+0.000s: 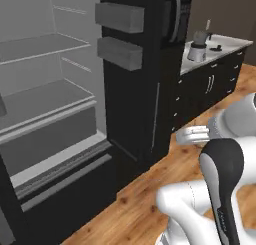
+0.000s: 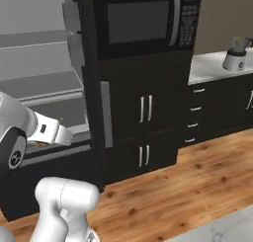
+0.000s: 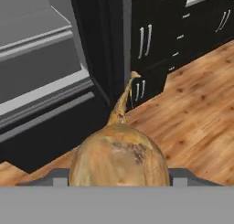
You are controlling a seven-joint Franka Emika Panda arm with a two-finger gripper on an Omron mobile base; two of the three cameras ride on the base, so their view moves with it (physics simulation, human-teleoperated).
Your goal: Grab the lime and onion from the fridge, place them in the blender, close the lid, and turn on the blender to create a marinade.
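Fridge [image 1: 55, 119] stands open at left, black frame, light grey interior, flat grey shelves bare in the visible part; its open door carries two grey bins [image 1: 120, 34] and shows edge-on beside the compartment. Right of it, a black cabinet column with a built-in microwave [image 2: 143, 21] above paired doors. Further right, a light countertop [image 2: 212, 65] over black drawers; the blender [image 1: 199, 46] sits on it, well apart from the fridge, grey base, dark jar. Wood floor [image 2: 197, 186] below. Gripper [image 3: 118, 179] is in front of the fridge's lower section, over the floor. Onion [image 3: 119, 159], golden-tan with a dry stalk pointing away from the hand, sits clamped between the two fingers, jaws closed against its sides.
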